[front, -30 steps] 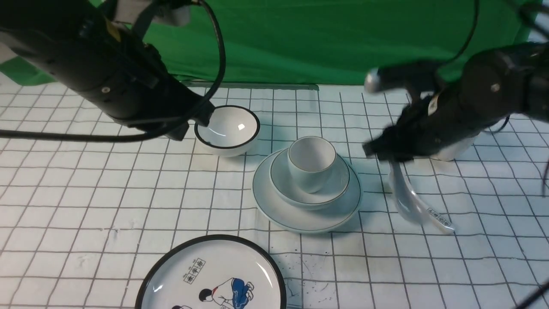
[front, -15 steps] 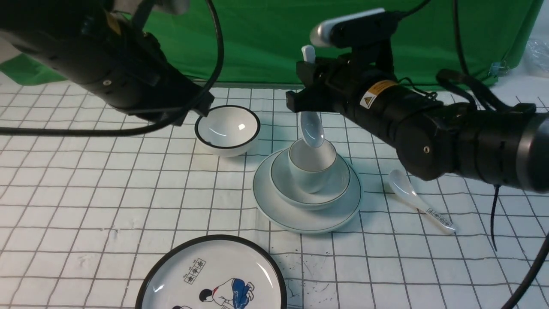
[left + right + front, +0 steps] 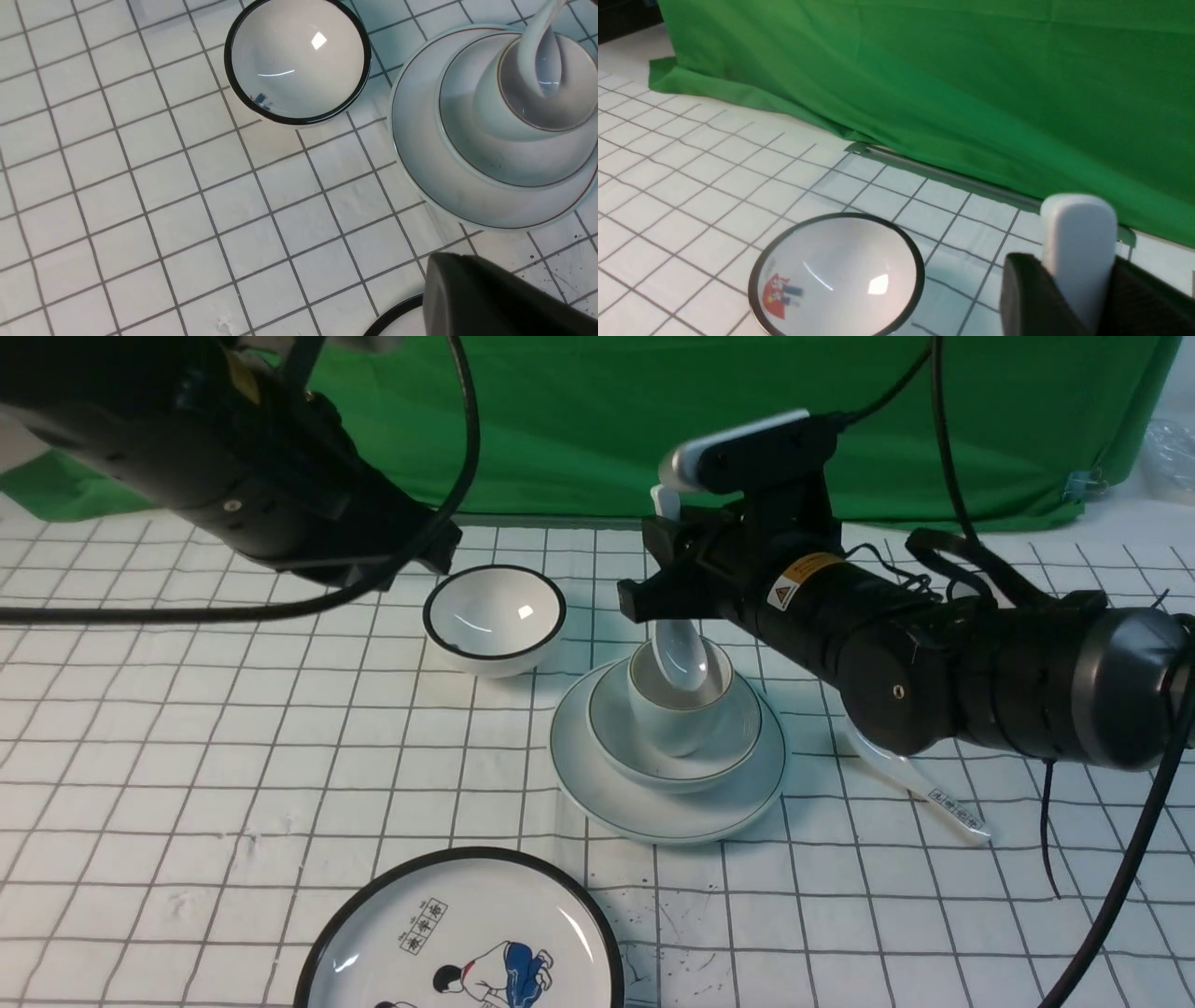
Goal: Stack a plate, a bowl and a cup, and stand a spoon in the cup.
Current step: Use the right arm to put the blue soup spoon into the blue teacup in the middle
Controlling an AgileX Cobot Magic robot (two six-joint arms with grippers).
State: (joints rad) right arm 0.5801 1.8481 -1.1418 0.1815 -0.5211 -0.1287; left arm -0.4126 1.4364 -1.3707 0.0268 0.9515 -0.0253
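The pale plate lies mid-table with the shallow bowl on it and the cup in the bowl. The stack also shows in the left wrist view: plate, bowl, cup. My right gripper is shut on the handle of the plain white spoon and holds it nearly upright. The spoon's scoop end dips inside the cup. Its handle end pokes up between the fingers. My left gripper hangs above the table to the left, shut and empty.
A black-rimmed bowl stands left of the stack. A black-rimmed cartoon plate lies at the front edge. A spoon with printing on its handle lies right of the stack, partly under my right arm. A green cloth hangs behind.
My right gripper swung the spoon from the right side of the table to over the cup, then lowered its scoop end into the cup. The left arm barely moved.
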